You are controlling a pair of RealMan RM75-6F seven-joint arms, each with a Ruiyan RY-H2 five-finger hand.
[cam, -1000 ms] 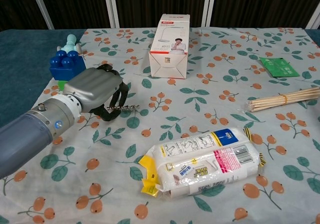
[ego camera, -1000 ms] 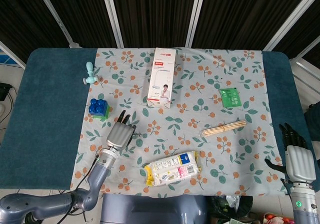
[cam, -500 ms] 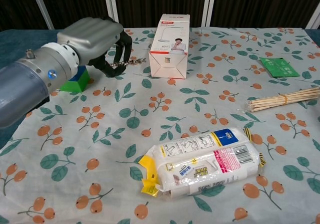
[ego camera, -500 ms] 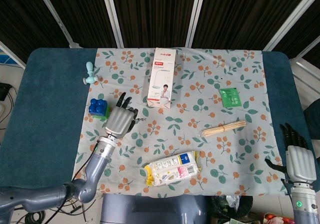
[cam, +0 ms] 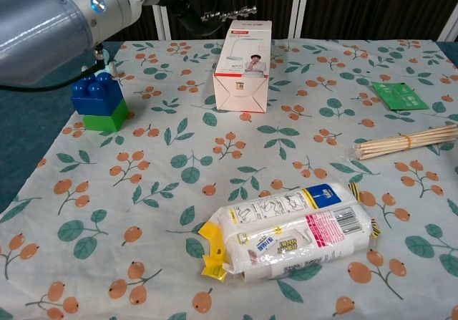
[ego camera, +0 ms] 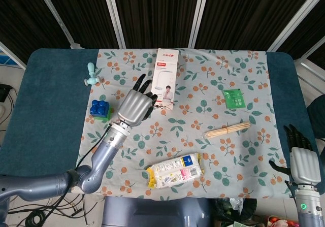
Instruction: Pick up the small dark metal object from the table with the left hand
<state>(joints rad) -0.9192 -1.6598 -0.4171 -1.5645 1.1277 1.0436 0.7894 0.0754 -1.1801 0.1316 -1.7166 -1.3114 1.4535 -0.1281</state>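
Observation:
My left hand (ego camera: 135, 106) is raised well above the flowered cloth and holds the small dark metal object, a corkscrew. In the chest view the corkscrew's spiral tip (cam: 230, 12) sticks out to the right near the top edge, in front of the dark curtain, while most of the hand is cut off above the left forearm (cam: 68, 8). In the head view the corkscrew sticks out to the right of the hand. My right hand (ego camera: 303, 161) rests low at the right edge, fingers extended, holding nothing.
On the cloth stand a white and red box (ego camera: 164, 85), a blue and green block stack (ego camera: 100, 109), a teal toy (ego camera: 91, 74), a green packet (ego camera: 234, 98), a bundle of wooden sticks (ego camera: 227, 129) and a pack of wipes.
My left hand has lifted the corkscrew off the cloth and carried it up and toward the far side; in the chest view it climbed from table height to the top edge.

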